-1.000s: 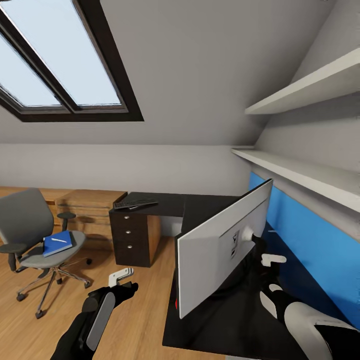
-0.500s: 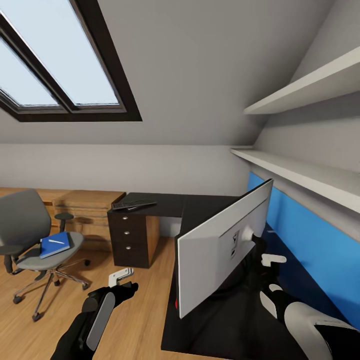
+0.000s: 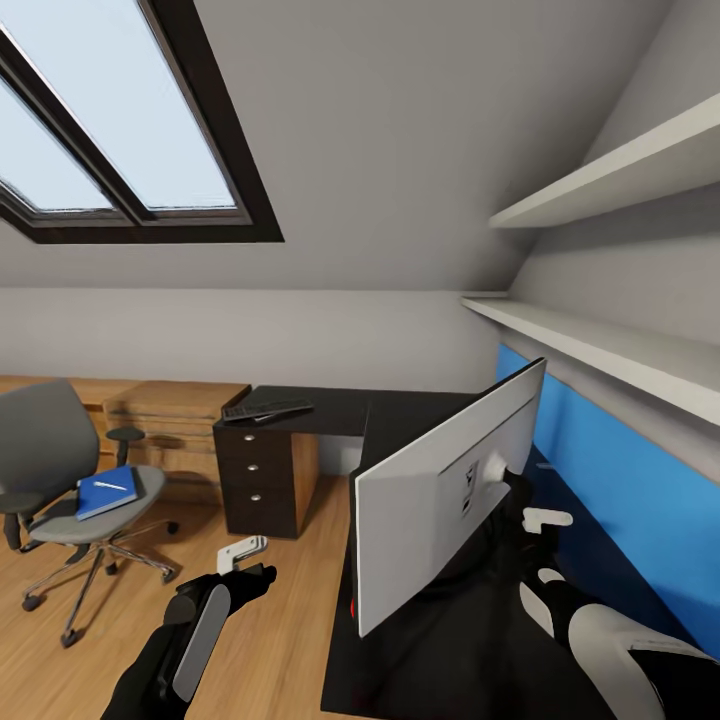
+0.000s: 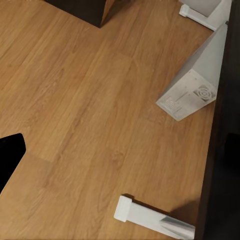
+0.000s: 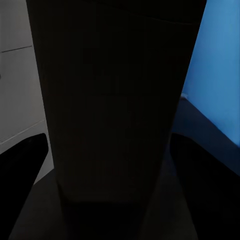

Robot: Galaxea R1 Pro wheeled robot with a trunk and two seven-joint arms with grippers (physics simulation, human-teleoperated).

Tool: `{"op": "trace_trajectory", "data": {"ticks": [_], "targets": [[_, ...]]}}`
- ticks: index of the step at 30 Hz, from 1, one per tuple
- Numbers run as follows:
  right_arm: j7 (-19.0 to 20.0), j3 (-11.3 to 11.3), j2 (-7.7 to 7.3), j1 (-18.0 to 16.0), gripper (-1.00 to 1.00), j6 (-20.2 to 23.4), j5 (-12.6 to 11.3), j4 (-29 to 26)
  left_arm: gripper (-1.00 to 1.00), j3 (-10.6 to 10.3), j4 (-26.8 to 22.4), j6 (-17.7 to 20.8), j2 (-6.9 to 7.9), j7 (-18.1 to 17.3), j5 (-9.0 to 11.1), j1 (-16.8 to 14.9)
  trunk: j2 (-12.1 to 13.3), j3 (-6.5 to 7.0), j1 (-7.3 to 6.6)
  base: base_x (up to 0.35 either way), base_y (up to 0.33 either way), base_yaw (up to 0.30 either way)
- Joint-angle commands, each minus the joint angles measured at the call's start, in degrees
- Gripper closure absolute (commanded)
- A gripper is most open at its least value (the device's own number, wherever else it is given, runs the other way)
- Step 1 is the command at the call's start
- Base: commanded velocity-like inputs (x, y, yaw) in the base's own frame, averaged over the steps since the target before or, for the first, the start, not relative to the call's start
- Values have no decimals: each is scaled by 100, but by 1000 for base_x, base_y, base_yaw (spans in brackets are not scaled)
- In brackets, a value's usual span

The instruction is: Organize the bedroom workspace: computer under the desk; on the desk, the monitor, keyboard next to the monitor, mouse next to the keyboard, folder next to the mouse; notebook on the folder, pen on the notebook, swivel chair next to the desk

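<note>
The right arm is reaching forward over the black counter (image 3: 400,420), its white forearm low in the head view, and the right claw (image 3: 535,535) is sitting behind the monitor (image 3: 440,490) at the neck; the right wrist view is showing a dark upright slab between two dark fingers (image 5: 25,165), so the claw is appearing closed around the monitor's neck, though contact itself is too dark to confirm. The monitor is standing tilted on the counter, white back facing the room, thin and flat. The left arm is hanging low over the wooden floor (image 3: 260,640), black sleeve with a grey stripe, and the left claw (image 3: 245,560) is holding nothing; how far its fingers are parted I cannot tell. The left wrist view is showing the computer (image 4: 192,85), a white-grey tower, standing on the floor beside the counter's dark edge. The keyboard (image 3: 268,409), slim and black, is lying on the far wing of the counter above round-knobbed drawers. The swivel chair (image 3: 60,480) is standing well apart on the floor, grey padded, chrome star base, carrying the blue folder (image 3: 105,492) with the white pen (image 3: 110,487) lying on top. A light wooden chest (image 3: 170,420) is standing behind, and white shelves (image 3: 600,340) are running along the blue-panelled wall.
</note>
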Motion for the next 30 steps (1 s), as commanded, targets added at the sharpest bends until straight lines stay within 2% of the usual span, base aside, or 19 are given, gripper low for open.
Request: {"op": "trace_trajectory", "data": {"ticks": [1,30], "targets": [[-3,-45,0,-11,100,-21,61,-7,-100,8,-6,17,-4,42,60,-4,-7,-7,3,216,0,0],[5,-40,-2,-11,100,-21,75,-7,-100,8,-6,23,-4,43,60,-4,-7,-7,3,11,0,0]]}}
